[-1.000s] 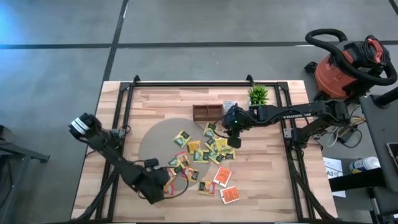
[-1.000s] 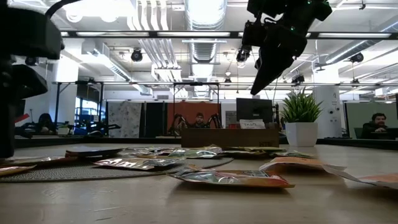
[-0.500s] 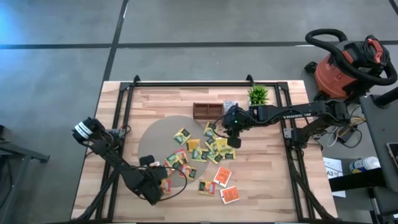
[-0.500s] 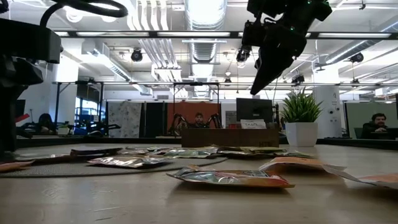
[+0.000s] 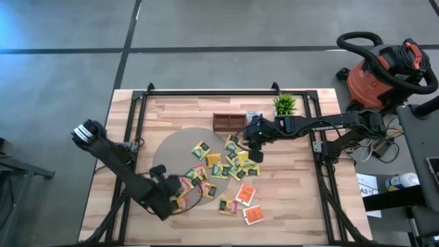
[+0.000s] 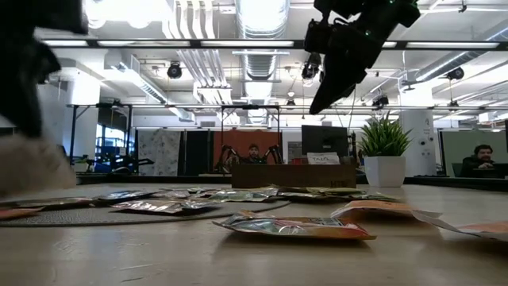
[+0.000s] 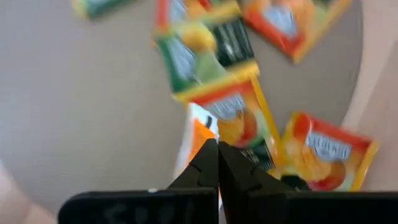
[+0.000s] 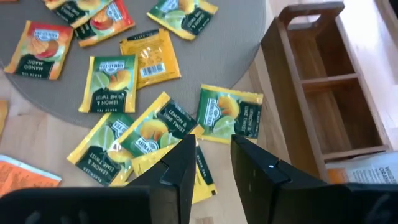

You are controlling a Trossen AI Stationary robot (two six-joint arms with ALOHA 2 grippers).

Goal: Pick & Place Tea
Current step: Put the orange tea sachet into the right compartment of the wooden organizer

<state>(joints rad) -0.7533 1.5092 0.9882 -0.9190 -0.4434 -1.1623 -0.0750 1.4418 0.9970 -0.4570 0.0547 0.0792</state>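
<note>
Tea sachets [image 5: 223,168] lie scattered over the grey mat and bare table — left gripper [image 7: 217,163] pinched shut on an orange sachet's [image 7: 198,134] edge, right gripper [image 8: 213,163] parted, empty, above the pile — thin corner grip could slip, or drag overlapping neighbours.

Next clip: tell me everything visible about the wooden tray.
The tray is brown wood, a long box split by dividers into open compartments, with a handle cutout in one end wall. It stands flat at the table's far side, beside the potted plant and just past the grey mat's edge. Two compartments look empty; the one at the plant end holds white packets. Neither gripper touches it.
</note>
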